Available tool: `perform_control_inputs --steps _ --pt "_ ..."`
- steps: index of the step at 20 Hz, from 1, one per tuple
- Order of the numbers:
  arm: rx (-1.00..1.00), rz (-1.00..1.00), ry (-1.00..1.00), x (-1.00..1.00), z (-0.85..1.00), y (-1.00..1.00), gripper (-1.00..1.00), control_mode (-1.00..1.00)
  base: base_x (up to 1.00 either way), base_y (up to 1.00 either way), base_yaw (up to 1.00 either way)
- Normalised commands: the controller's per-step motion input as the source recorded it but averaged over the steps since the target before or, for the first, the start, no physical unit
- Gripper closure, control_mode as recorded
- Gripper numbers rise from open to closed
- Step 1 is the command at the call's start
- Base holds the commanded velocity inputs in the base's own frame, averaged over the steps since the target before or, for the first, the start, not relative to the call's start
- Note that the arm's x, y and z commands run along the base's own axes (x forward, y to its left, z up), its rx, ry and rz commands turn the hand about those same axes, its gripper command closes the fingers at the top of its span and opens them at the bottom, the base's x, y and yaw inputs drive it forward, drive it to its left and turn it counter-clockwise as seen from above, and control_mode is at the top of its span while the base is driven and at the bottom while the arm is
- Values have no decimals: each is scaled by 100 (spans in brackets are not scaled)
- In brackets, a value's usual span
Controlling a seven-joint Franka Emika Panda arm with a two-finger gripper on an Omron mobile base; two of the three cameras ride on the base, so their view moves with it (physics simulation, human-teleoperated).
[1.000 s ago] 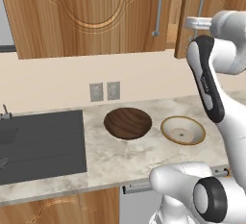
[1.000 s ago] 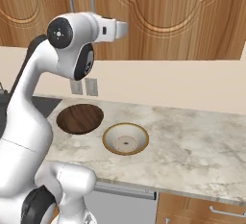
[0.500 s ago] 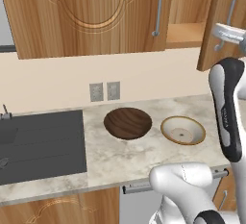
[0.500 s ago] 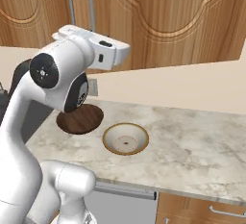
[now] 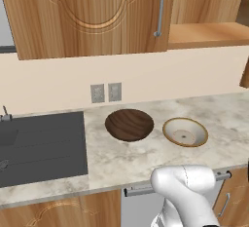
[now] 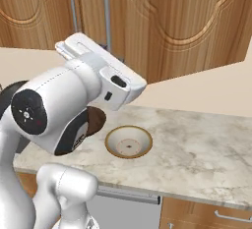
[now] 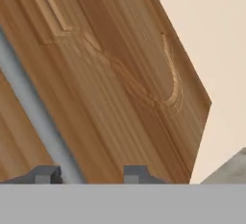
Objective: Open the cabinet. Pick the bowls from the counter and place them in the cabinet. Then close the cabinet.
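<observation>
Cabinet (image 5: 87, 16): right door (image 6: 182, 26) swung further outward than a second ago; shelf (image 5: 209, 33) exposed. Gripper (image 7: 86, 174): open around the door's handle (image 7: 33, 107). Bowls: wooden bowl (image 5: 129, 124) and tan bowl (image 5: 185, 131) left on the bench (image 5: 116, 158) below the cabinet, unstowed.

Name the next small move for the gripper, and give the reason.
Probably keep pulling the handle outward: the gripper straddles it, the right door is only partly swung, and both bowls wait on the counter.

Cabinet (image 5: 87, 16) grained wood; counter (image 5: 146, 155) marbled stone.
</observation>
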Motion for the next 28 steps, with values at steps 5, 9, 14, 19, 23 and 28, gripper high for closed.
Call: perform_control_inputs --steps 5,9,14,19,23,28 --pt "25 -17 -11 -100 -14 -91 100 -100 0 0 0" --pt "3 -15 -16 -100 -16 -7 100 -100 0 0 0" --pt "-8 -5 -5 -55 -17 91 -100 -100 0 0 0" --pt "0 -17 0 -2 -2 92 -100 -100 0 0 0" --pt "0 -25 0 19 0 68 -100 -100 0 0 0" --pt "0 -25 -1 54 0 19 -100 -100 0 0 0"
